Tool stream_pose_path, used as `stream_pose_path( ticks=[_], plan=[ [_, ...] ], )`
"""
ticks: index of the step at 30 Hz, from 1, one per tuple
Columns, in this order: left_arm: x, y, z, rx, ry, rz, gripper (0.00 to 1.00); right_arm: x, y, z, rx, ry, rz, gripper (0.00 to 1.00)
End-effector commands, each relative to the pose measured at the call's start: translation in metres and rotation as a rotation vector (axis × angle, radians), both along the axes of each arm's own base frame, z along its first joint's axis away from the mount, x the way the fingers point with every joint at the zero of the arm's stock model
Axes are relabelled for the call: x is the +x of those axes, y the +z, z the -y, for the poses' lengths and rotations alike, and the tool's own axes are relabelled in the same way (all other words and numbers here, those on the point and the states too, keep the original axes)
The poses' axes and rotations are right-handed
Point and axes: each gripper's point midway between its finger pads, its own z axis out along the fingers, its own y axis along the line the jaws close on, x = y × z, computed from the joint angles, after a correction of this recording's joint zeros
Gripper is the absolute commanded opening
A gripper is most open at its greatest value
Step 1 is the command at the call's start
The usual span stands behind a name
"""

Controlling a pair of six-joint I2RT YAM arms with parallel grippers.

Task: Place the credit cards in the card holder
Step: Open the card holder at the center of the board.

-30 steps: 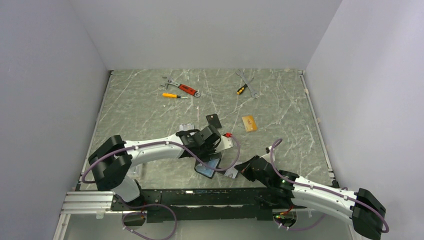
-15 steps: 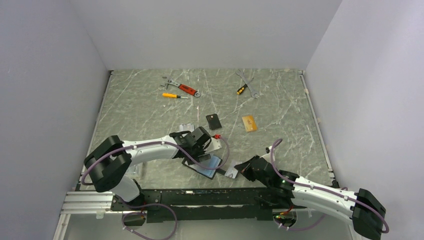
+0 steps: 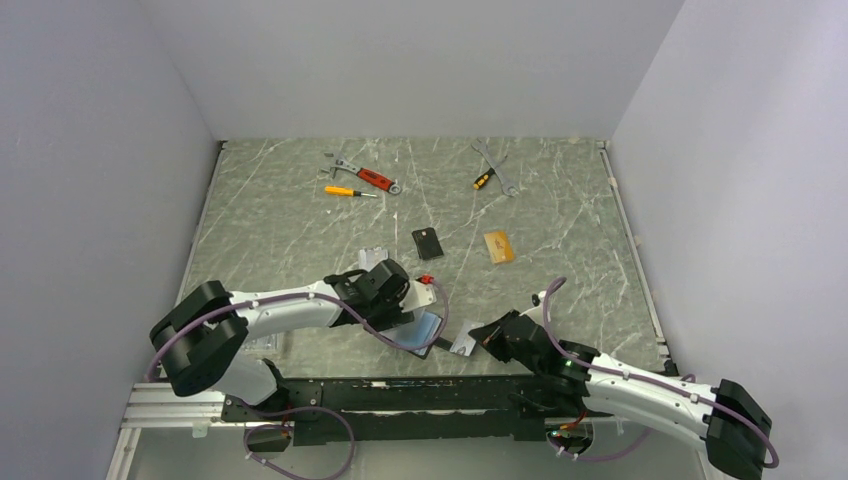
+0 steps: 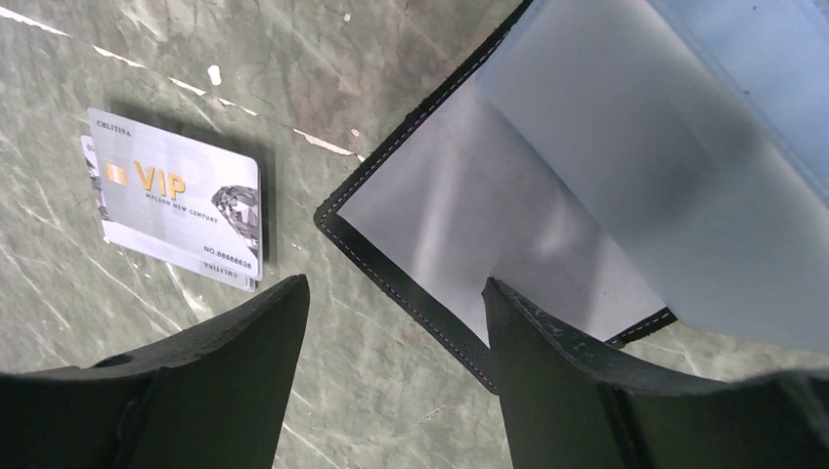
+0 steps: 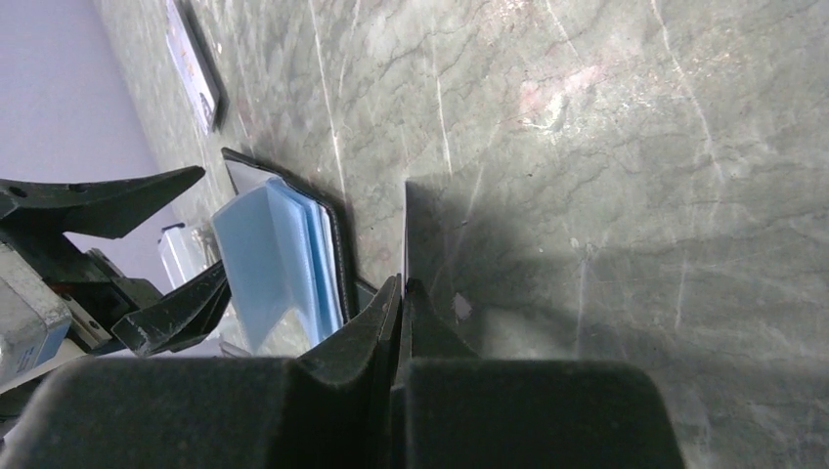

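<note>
The desk (image 3: 280, 220) (green marbled surface) carries all items. The left end effector (image 4: 393, 288) stands wide open and grips nothing. The card holder (image 4: 508, 215) lies unfolded, grey lining up, and in the left wrist view its lower-left corner sits between the two fingers. The right end effector (image 5: 401, 291) is fully closed just right of the holder in the top view; whether it pinches anything cannot be told. Two stacked silver credit cards (image 4: 181, 195) lie at upper left of the left wrist view, apart from the holder.
</note>
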Motion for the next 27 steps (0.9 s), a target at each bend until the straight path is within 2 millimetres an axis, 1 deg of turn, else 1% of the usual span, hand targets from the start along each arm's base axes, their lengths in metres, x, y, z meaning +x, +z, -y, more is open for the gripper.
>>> stream_pose_path(
  ticks=[1,2,3,6,9,12,16,18,20,22,25,27],
  plan=[
    [-0.014,0.002,0.01,-0.071,-0.028,-0.095,0.72,-0.022,-0.044,0.046,-0.228,-0.02,-0.103,0.0],
    [-0.02,0.007,0.014,-0.103,-0.02,-0.147,0.72,-0.02,-0.041,0.045,-0.224,-0.017,-0.09,0.0],
    [-0.02,0.019,0.023,-0.154,-0.015,-0.183,0.72,-0.018,-0.037,0.044,-0.215,-0.014,-0.078,0.0],
    [-0.024,0.043,0.037,-0.263,-0.023,-0.303,0.72,-0.015,-0.03,0.039,-0.202,0.002,-0.049,0.0],
    [-0.027,0.061,0.047,-0.332,-0.037,-0.388,0.7,-0.011,-0.021,0.029,-0.193,0.041,-0.013,0.0],
    [-0.026,0.061,0.049,-0.33,-0.037,-0.39,0.67,-0.004,-0.007,0.013,-0.174,0.098,0.046,0.0],
    [-0.021,0.042,0.035,-0.266,0.012,-0.364,0.66,0.0,0.007,-0.002,-0.174,0.173,0.104,0.0],
    [-0.019,0.041,0.031,-0.265,0.026,-0.349,0.67,0.002,0.014,-0.008,-0.177,0.197,0.133,0.0],
    [-0.017,0.045,0.029,-0.282,0.039,-0.343,0.67,0.004,0.02,-0.011,-0.172,0.214,0.16,0.0],
    [-0.014,0.055,0.031,-0.306,0.047,-0.338,0.68,0.005,0.026,-0.016,-0.158,0.23,0.187,0.0],
    [-0.011,0.073,0.038,-0.346,0.033,-0.333,0.69,0.006,0.039,-0.028,-0.113,0.27,0.243,0.0],
    [-0.009,0.085,0.046,-0.37,0.041,-0.347,0.69,0.006,0.042,-0.032,-0.105,0.295,0.258,0.0]
  ],
)
